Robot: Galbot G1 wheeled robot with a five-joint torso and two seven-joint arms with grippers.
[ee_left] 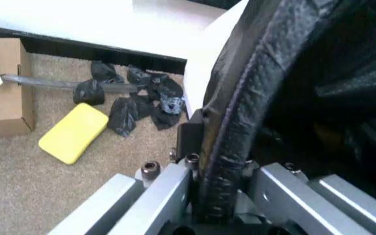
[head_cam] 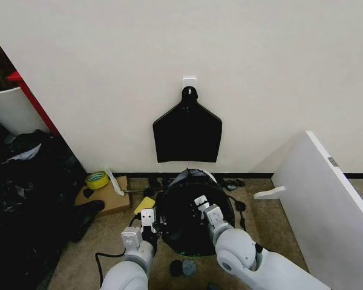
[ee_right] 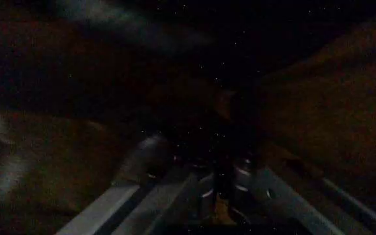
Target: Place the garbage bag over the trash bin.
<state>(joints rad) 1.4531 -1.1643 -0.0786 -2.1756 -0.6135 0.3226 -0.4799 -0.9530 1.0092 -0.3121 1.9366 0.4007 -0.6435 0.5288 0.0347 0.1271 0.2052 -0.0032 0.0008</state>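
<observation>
The trash bin stands on the carpet against the wall, with a strip of its white rim (head_cam: 209,176) showing at the back and its white wall (ee_left: 204,58) in the left wrist view. The glossy black garbage bag (head_cam: 184,226) is draped over it and covers most of the opening. At the bin's left side, my left gripper (head_cam: 150,220) (ee_left: 219,149) is shut on the bag's rolled edge (ee_left: 240,107) at the rim. My right gripper (head_cam: 204,206) (ee_right: 221,178) is over the middle of the bag, its fingers close together in dark plastic.
A flat black dustpan hangs on a wall hook above the bin. A white board (head_cam: 327,199) leans at the right. A yellow sponge (ee_left: 74,133), black scraps (ee_left: 135,100), a cardboard box (head_cam: 106,196) and a tape roll (head_cam: 97,179) lie to the left.
</observation>
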